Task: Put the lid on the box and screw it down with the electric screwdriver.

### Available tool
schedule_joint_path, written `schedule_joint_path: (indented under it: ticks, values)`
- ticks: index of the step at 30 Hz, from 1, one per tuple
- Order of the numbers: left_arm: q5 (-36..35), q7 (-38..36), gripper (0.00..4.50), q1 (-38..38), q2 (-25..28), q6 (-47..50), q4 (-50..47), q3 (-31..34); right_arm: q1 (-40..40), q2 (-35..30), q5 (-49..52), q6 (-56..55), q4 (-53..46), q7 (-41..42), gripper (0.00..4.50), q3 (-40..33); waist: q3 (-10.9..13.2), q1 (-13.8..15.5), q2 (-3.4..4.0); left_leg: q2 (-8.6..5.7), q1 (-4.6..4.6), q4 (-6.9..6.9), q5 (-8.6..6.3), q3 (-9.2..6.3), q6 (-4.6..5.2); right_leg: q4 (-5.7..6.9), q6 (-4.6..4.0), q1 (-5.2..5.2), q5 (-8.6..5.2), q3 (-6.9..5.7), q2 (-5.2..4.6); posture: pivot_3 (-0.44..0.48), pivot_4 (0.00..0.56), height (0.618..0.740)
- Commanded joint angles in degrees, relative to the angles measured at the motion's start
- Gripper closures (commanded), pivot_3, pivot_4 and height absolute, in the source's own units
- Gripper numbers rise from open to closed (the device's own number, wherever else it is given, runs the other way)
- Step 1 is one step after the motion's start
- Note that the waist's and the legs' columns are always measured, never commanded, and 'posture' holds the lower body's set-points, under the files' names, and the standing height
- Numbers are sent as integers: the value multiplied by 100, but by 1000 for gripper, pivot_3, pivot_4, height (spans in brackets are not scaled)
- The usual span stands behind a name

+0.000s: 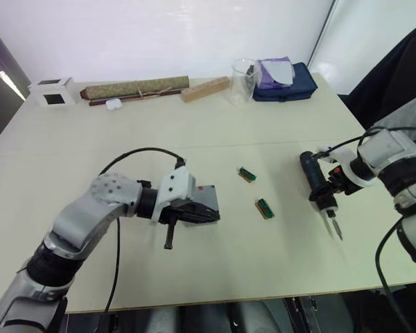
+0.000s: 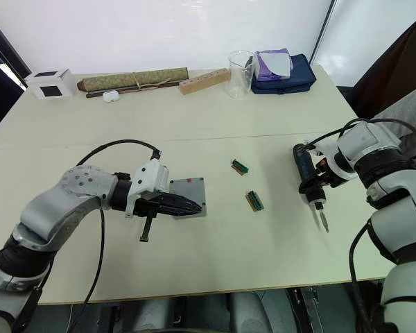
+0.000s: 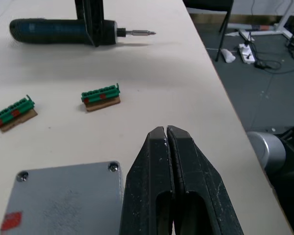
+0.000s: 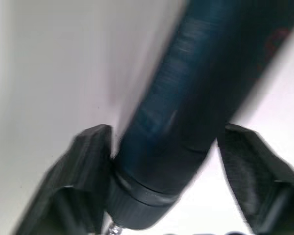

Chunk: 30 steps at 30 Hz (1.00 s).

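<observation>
Fingers first: on our left gripper [image 3: 167, 142] the two black fingers [image 3: 186, 171] are pressed together, nothing between them. The tips sit over the near edge of the lid [image 3: 63, 196], at its corner. The right gripper [image 4: 161, 166] has its fingers [image 4: 85, 156] spread either side of the electric screwdriver [image 1: 317, 182]. In the right wrist view one finger looks to be touching the barrel and the other stands off with a gap, so it straddles the tool but is not clamped on it.

The lid is on the box and covers it, so what we see is the flat grey top with a screw at two visible corners [image 3: 112, 168] and a red mark [image 3: 11, 221] on the face. The closed box sits on the table [image 1: 215, 132], left of centre, partly under our left gripper.

The screwdriver lies flat on the table at the right side, well apart from the box. Its dark blue-black body points away from us and the metal bit [image 1: 336, 227] points toward the near edge.

Between box and screwdriver are two small green terminal blocks [image 1: 247, 174] [image 1: 265, 208], apart from each other and touching nothing.

Along the far edge we see a white cube with black face [image 1: 53, 91], a rolled olive bundle [image 1: 135, 88], a wooden block [image 1: 205, 89], a clear beaker [image 1: 242, 81] and a navy pouch [image 1: 286, 82].
</observation>
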Motion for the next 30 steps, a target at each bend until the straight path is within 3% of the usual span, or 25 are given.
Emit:
schedule_joint_path:
  ticks: [1,8,13,18,20,23,25,28,30]
  values:
    - [-99,193,4500,33,-23,69,-274,125,171,68,-384,-160,37,468,2283,281,-2,3,-3,0,0,1,0,-2,0,0,0,0,0,-2,0,0,150,740]
    - [-110,257,4500,20,15,41,-170,144,31,228,-743,-346,270,421,2325,-144,-2,7,-4,0,0,-2,0,-14,0,2,-1,2,0,-13,0,0,150,740]
    - [-15,188,4500,-90,64,-85,209,228,-948,369,-627,-549,860,-271,2326,-1273,11,-64,19,0,7,2,4,5,-6,2,-6,3,5,-1,-2,0,150,740]
    - [1,175,4500,-134,142,-188,608,445,-1162,286,1,-444,282,-599,2326,-2608,21,-94,37,1,3,-11,7,4,-11,21,-7,-19,6,4,3,0,150,740]
    - [-28,240,4500,-148,143,-179,795,609,-796,386,503,-264,-708,-1067,2326,-3686,20,-90,36,3,1,-15,6,-2,-11,22,-10,-21,3,1,6,0,150,740]
    - [-94,317,4500,-77,217,-56,1008,885,134,1278,1334,-36,-3073,-2383,2326,-6055,19,-107,34,4,-6,-16,6,-8,-11,14,-10,-19,3,-2,5,0,150,740]
    - [-193,300,4500,-42,253,78,1054,982,547,1926,1784,-47,-4205,-2902,2326,-6864,19,-104,34,4,-11,-16,6,-5,-11,22,-8,-27,4,2,4,0,150,740]
    - [-206,220,4500,-49,395,212,1183,1010,1422,3458,2751,-275,-6190,-3650,2326,-7517,18,-52,33,2,-16,-14,7,-11,-12,45,-8,-40,3,1,3,0,150,740]
    - [-150,232,4500,-135,386,230,1249,916,1921,3994,2907,-464,-6900,-3981,2326,-7321,18,-23,34,5,-16,-13,7,-15,-12,47,-8,-40,2,-3,6,0,150,740]
